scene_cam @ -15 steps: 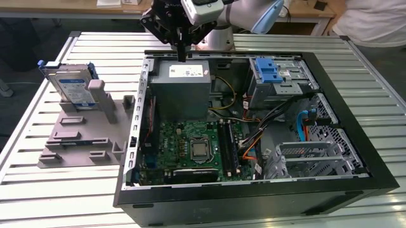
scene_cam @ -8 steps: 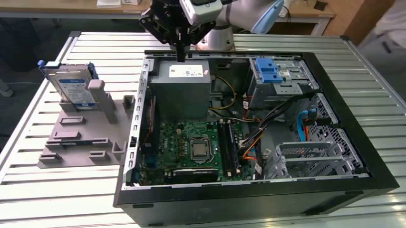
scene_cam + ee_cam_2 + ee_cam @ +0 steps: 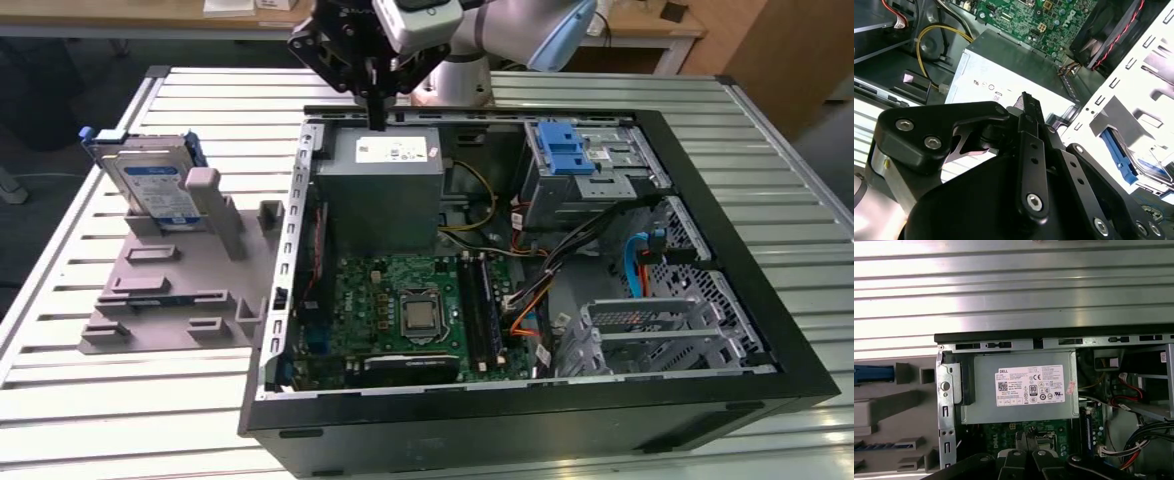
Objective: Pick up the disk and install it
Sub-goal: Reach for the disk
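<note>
Fingers [image 3: 378,112] were closed and empty over the computer [image 3: 534,425]; the disk [image 3: 150,185] stood well apart. You needed them open, square to its edges.

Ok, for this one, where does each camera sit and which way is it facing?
Exterior view: off the arm, high up, looking down on the slatted table, the open computer case and the disk in its grey stand; the arm and gripper show.
First wrist view: on the arm, looking down past the gripper onto the grey box.
Second wrist view: on the arm, close behind the gripper, facing into the case.
Shared: all three show the gripper and the grey box.
</note>
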You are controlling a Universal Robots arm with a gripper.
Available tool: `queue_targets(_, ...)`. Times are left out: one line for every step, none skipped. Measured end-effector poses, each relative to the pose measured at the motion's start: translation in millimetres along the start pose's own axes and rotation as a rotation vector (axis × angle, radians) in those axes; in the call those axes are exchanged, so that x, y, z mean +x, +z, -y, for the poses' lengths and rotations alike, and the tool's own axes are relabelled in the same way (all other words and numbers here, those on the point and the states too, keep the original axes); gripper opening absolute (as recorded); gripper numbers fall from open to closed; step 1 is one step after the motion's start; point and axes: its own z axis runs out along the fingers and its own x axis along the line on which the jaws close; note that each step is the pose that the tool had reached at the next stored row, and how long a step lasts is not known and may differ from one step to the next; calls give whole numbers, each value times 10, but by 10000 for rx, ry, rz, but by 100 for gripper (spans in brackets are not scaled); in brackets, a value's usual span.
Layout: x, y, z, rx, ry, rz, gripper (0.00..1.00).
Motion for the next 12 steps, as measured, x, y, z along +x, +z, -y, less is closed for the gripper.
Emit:
queue_targets(7,0,1,0,0,0,11)
queue_targets(13,0,1,0,-1,0,11)
queue_targets(19,0,2,0,-1,0,11)
queue_targets(24,0,2,0,-1,0,11)
queue_targets(26,0,2,-1,-1,0,11)
queue_targets(27,0,2,0,-1,0,11)
queue_targets(29,0,2,0,-1,0,11)
queue_targets(30,0,2,0,-1,0,11)
queue_targets(32,0,2,0,0,0,11)
queue_targets(34,0,3,0,0,0,11)
queue_targets(36,0,3,-1,0,0,11)
queue_targets(38,0,3,-1,-1,0,11)
